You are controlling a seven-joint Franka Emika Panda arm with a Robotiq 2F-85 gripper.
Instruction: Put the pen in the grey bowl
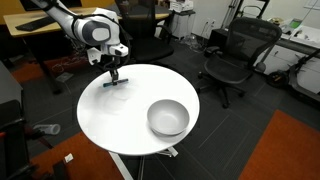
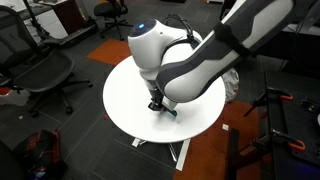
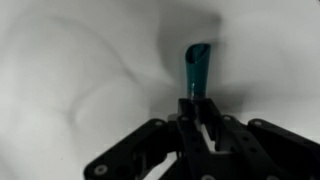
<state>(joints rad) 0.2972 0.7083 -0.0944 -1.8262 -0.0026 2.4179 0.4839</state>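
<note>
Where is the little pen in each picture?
Exterior view: the pen lies on the far-left part of the white table, under the claw.
Exterior view: pen near the table's middle, under the claw.
Wrist view: pen upper middle, above the claw.
Shared landmark: the white table.

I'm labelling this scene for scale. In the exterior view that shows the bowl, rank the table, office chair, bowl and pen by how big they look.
1. table
2. office chair, which stands farther back, so its true size is unsure
3. bowl
4. pen, by far the smallest
</note>
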